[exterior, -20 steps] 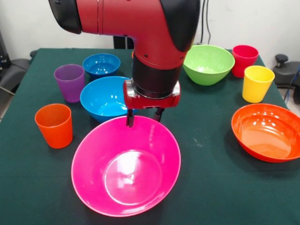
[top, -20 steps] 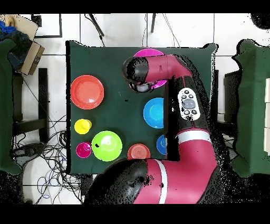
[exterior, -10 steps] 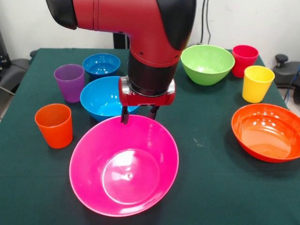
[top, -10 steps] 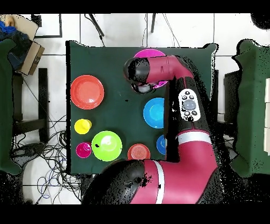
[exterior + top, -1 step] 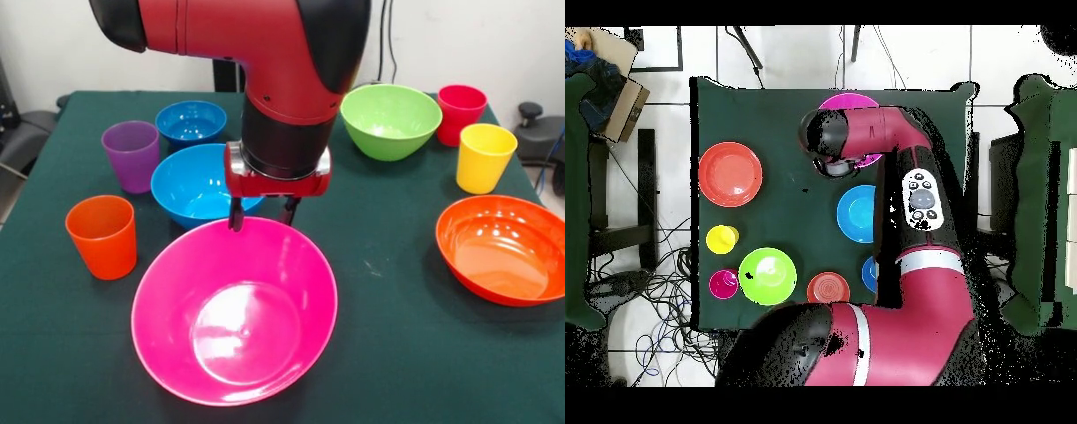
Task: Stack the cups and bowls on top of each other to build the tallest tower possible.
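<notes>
At the far rim of the large pink bowl [image 5: 235,311], the gripper [image 5: 261,215] stands with one finger inside the wall and one outside it, open wide around the thin plastic. I judge the rim is the place to grip because the bowl is far too wide to span. The bowl sits near the table's [image 5: 388,300] front edge, right way up, and looks slightly tipped toward the camera, though whether it is off the cloth I cannot tell. As the widest piece, it probably serves best as the tower's base.

Other pieces lie spread in single positions, nothing stacked yet. A blue bowl [image 5: 196,184] sits just behind the pink one, with a smaller blue bowl [image 5: 191,121] beyond it toward the back edge. The purple cup [image 5: 131,155] and orange cup [image 5: 102,236] stand along the left edge. The green bowl [image 5: 391,119], red cup [image 5: 461,113] and yellow cup [image 5: 484,156] cluster at the back right corner, and the orange bowl [image 5: 503,249] rests at the right edge
</notes>
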